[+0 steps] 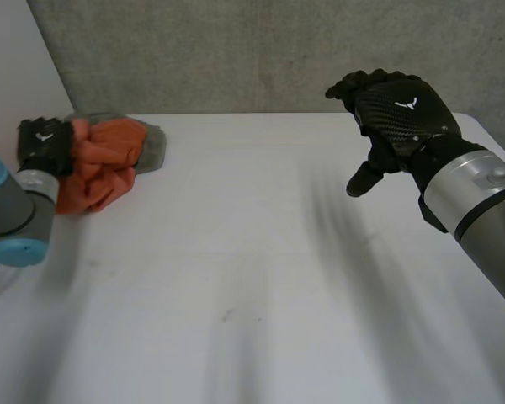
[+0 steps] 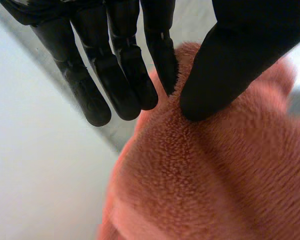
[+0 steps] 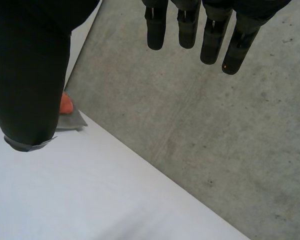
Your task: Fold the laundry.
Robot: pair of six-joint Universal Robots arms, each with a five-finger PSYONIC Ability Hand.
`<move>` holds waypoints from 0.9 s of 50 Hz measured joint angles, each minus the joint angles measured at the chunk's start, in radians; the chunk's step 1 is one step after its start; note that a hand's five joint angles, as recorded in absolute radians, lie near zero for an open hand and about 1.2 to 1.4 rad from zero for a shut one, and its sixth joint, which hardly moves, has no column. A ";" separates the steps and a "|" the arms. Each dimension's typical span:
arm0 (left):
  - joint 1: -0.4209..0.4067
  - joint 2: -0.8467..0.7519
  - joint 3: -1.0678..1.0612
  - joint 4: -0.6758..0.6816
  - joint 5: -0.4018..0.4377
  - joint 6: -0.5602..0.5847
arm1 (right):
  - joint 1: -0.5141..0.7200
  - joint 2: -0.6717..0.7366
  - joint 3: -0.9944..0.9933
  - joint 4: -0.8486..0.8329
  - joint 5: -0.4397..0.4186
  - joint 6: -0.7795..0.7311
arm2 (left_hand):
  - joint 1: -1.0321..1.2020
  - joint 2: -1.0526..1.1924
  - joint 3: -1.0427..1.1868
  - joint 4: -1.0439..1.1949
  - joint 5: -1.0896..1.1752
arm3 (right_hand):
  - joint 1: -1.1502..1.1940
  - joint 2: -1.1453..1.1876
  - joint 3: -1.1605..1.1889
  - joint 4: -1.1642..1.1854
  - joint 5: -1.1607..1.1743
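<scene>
A bunched orange fleece cloth (image 1: 101, 164) lies at the back left corner of the white table (image 1: 236, 278), partly on a grey cloth (image 1: 154, 143). My left hand (image 1: 44, 141) moves at the orange heap's left side. In the left wrist view my left hand (image 2: 115, 75) pinches a ridge of the orange cloth (image 2: 205, 175) between thumb and fingers. My right hand (image 1: 400, 114) hangs above the table's back right, open and holding nothing. In the right wrist view its fingers (image 3: 190, 25) are straight, and bits of the orange cloth (image 3: 65, 104) and grey cloth (image 3: 72, 120) peek out past the thumb.
A grey concrete wall (image 1: 236, 50) runs behind the table's back edge, and a white wall (image 1: 17, 67) stands close at the left beside the heap. Bare tabletop stretches across the middle and front.
</scene>
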 measured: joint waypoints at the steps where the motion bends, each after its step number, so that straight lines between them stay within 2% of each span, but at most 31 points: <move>1: -0.025 0.040 -0.027 -0.006 0.014 -0.012 | -0.002 0.000 -0.002 0.000 0.001 -0.002 | 0.000 0.000 0.001 0.000 0.000 | 0.000 0.000 0.000 0.000 0.000; 5: -0.093 0.159 -0.110 -0.022 0.049 -0.059 | -0.006 -0.001 -0.008 0.000 0.002 -0.004 | 0.000 0.001 0.002 0.000 0.000 | 0.000 0.000 0.000 0.000 0.000; 10: -0.266 0.403 -0.288 -0.053 0.099 -0.209 | -0.027 -0.003 -0.021 0.000 0.006 -0.001 | 0.000 0.001 0.002 0.000 0.018 | 0.000 0.000 0.000 0.000 0.000; 11: -0.266 0.403 -0.288 -0.053 0.099 -0.209 | -0.027 -0.003 -0.021 0.000 0.006 -0.001 | 0.000 0.001 0.002 0.000 0.018 | 0.000 0.000 0.000 0.000 0.000; 12: -0.339 0.481 -0.350 -0.073 0.112 -0.266 | -0.041 -0.004 -0.026 0.001 0.007 0.000 | 0.000 0.003 0.005 0.000 0.022 | 0.000 0.000 0.000 0.000 0.000; 17: -0.484 0.569 -0.444 -0.153 0.137 -0.341 | -0.063 -0.004 -0.032 0.002 0.008 0.001 | -0.018 -0.041 -0.037 -0.050 0.006 | 0.000 0.000 0.000 0.000 0.000; 19: -0.541 0.577 -0.464 -0.219 0.144 -0.353 | -0.069 -0.002 -0.035 0.003 0.006 0.001 | -0.404 -0.420 -0.413 -0.409 -0.332 | 0.000 0.000 0.000 0.000 0.000; 21: -0.552 0.576 -0.466 -0.237 0.146 -0.354 | -0.069 -0.001 -0.035 0.003 0.006 0.001 | -0.404 -0.420 -0.413 -0.409 -0.332 | 0.000 0.000 0.000 0.000 0.000; 22: -0.582 0.570 -0.465 -0.300 0.149 -0.352 | -0.071 0.003 -0.037 0.004 0.005 0.000 | -0.712 -0.706 -0.678 -0.700 -0.622 | 0.000 0.000 0.000 0.000 0.000; 23: -0.592 0.565 -0.459 -0.334 0.149 -0.349 | -0.071 0.007 -0.038 0.005 0.005 -0.001 | -0.839 -0.862 -0.851 -0.875 -0.799 | 0.000 0.000 0.000 0.000 0.000; 29: -0.572 0.551 -0.411 -0.435 0.142 -0.330 | -0.070 0.038 -0.045 0.011 0.002 -0.004 | -0.843 -0.906 -0.901 -0.918 -0.848 | 0.000 0.000 0.000 0.000 0.000; 35: -0.393 0.563 -0.339 -0.469 0.135 -0.313 | -0.061 0.091 -0.060 0.057 -0.011 -0.044 | -0.850 -0.920 -0.915 -0.929 -0.862 | 0.000 0.000 0.000 0.000 0.000; 38: -0.333 0.566 -0.324 -0.465 0.136 -0.304 | -0.057 0.102 -0.064 0.092 -0.019 -0.073 | -0.850 -0.920 -0.915 -0.929 -0.862 | 0.000 0.000 0.000 0.000 0.000; 43: -0.229 0.526 -0.300 -0.466 0.140 -0.222 | -0.021 0.139 -0.066 0.186 -0.040 -0.155 | -0.850 -0.920 -0.915 -0.929 -0.862 | 0.000 0.000 0.000 0.000 0.000; 45: -0.188 0.491 -0.294 -0.471 0.143 -0.151 | 0.021 0.161 -0.061 0.223 -0.047 -0.194 | -0.850 -0.920 -0.915 -0.929 -0.862 | 0.000 0.000 0.000 0.000 0.000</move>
